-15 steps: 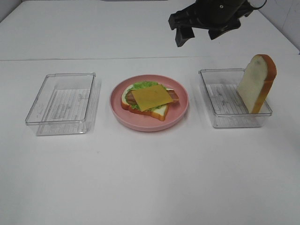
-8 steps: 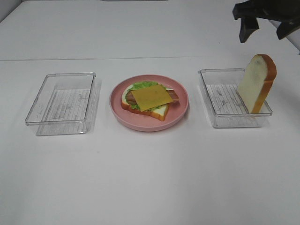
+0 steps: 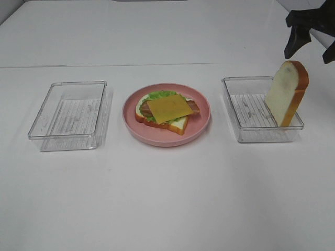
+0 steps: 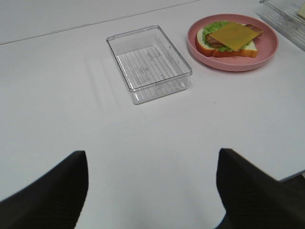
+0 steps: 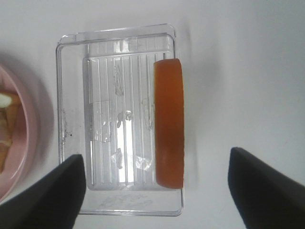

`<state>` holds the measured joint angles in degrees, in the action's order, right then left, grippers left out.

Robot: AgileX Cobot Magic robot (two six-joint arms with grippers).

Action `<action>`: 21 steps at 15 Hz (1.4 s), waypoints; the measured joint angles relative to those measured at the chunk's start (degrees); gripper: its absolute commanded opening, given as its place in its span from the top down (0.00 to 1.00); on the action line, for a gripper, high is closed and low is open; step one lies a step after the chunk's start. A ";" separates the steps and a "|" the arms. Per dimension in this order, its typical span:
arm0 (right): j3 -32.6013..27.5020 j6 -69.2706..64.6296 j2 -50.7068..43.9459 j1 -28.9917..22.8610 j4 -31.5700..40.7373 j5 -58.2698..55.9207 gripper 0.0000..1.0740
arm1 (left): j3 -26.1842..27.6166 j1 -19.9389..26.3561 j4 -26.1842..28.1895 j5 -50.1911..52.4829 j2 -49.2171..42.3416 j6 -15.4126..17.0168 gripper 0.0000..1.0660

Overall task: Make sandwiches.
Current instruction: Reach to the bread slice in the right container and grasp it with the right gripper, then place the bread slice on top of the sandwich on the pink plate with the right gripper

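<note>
Open-faced sandwich [image 3: 166,111], cheese square [image 3: 169,108] on top, sits on pink plate [image 3: 201,125] at bench [image 3: 167,198] centre. Spare bread slice [image 3: 286,93] stands on edge against far-right wall of right tray [image 3: 246,133]. Right gripper [image 3: 311,37] hovers above it, jaws spread wide, empty. Left gripper [image 4: 152,191] also wide, w/ nothing held, near left tray [image 3: 47,130].

Three obstacles sit in a row across the worktop [image 3: 167,198]: an empty clear tray [image 3: 69,114] at 9 o'clock, the pink plate [image 3: 166,114] with its low open sandwich [image 3: 166,111] at centre, and a second tray [image 3: 260,109] at 3 o'clock. A bread slice [image 3: 287,93] stands upright against that tray's 3 o'clock wall, blocking low passes there. Open lanes separate plate and trays; the whole 6 o'clock half lies bare.
</note>
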<state>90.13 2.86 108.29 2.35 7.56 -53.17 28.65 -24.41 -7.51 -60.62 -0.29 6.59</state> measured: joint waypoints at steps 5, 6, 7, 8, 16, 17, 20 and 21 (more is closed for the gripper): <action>0.00 0.63 4.64 0.11 0.34 1.15 0.27 | 0.00 0.00 0.00 0.00 0.00 0.00 0.33; 0.00 0.63 5.04 0.11 0.34 1.26 0.28 | 0.00 0.00 0.00 0.00 0.00 0.00 0.33; 0.00 0.63 5.90 0.11 0.40 1.72 0.29 | 0.00 0.00 0.00 0.00 0.00 0.00 0.33; 0.00 0.63 6.93 0.11 0.40 2.12 0.37 | 0.00 0.00 0.00 0.00 0.00 0.00 0.33; 0.00 1.20 8.59 0.11 0.40 2.52 1.00 | 0.00 0.00 0.00 0.00 0.00 0.00 0.33; 0.00 1.26 8.59 0.11 0.40 2.52 1.00 | 0.00 0.00 0.00 0.00 0.00 0.00 0.33; 0.00 1.43 8.08 0.11 2.06 2.46 1.00 | 0.00 0.00 0.00 0.00 0.00 0.00 0.33; 0.00 1.49 7.39 0.11 3.44 2.46 1.00 | 0.00 0.00 0.00 0.00 0.00 0.00 0.33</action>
<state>90.13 4.35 115.68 2.46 11.00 -50.71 28.65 -24.41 -7.51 -60.62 -0.29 6.59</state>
